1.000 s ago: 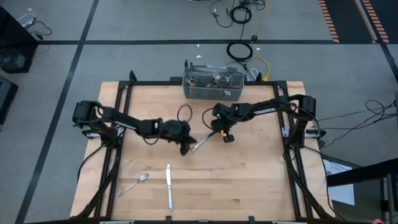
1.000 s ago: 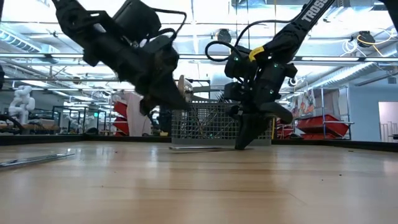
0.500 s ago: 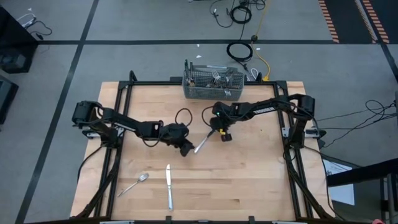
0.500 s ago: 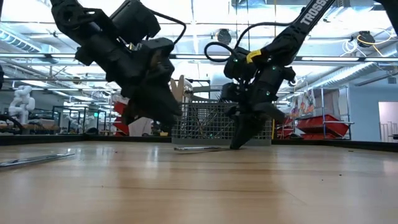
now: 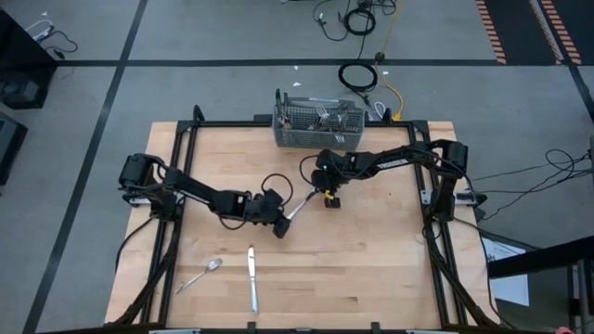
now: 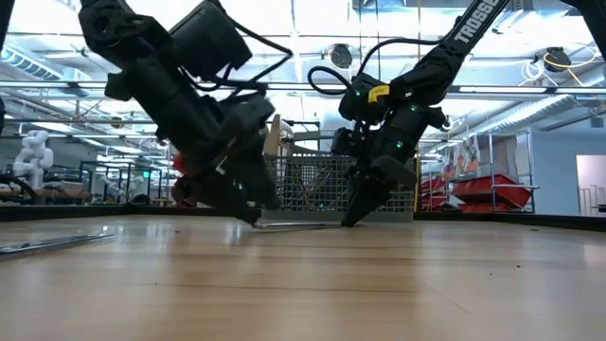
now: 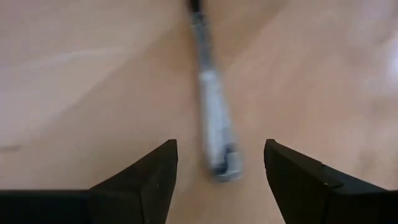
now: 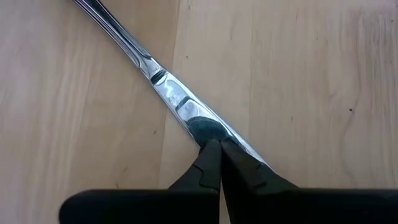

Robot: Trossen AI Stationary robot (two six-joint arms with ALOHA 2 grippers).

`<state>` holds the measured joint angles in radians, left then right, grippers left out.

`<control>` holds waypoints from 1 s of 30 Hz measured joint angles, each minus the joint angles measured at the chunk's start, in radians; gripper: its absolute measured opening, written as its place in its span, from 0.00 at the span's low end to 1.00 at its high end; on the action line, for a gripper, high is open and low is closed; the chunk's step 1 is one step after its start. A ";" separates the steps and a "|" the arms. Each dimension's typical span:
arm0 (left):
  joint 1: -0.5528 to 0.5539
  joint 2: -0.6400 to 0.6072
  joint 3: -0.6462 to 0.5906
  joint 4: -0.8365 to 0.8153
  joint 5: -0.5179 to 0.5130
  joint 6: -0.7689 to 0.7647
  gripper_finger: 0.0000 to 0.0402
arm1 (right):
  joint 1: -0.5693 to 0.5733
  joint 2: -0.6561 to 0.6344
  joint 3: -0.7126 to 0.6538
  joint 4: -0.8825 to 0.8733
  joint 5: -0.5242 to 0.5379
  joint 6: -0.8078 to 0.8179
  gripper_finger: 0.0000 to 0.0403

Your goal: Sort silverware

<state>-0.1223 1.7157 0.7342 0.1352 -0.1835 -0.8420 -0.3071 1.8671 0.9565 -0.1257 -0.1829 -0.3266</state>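
A single piece of silverware (image 5: 300,206) lies flat on the worktop (image 5: 371,269) near its centre, between the two arms. The right end effector (image 5: 329,198), fingers pressed together, pins the piece's 2 o'clock end, probably to steady it. The left end effector (image 5: 279,225) straddles the 8 o'clock end with fingers spread wide and holding nothing, likely lined up for a grasp. A fork (image 5: 200,275) and knife (image 5: 251,278) lie toward 7 o'clock (apparently already sorted); the basket (image 5: 318,126) sits at 12 o'clock.

One partial marking readable: white letters "TROSS" running along the right arm's upper link (image 6: 471,21), low view. Nothing else legible anywhere.
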 joint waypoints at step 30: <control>-0.002 0.204 0.188 -0.183 -0.112 0.041 0.60 | -0.001 0.002 0.000 0.040 -0.055 0.057 0.00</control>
<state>-0.1246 1.9197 0.9226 -0.0479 -0.2959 -0.8013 -0.3084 1.8687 0.9565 -0.0853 -0.2376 -0.2699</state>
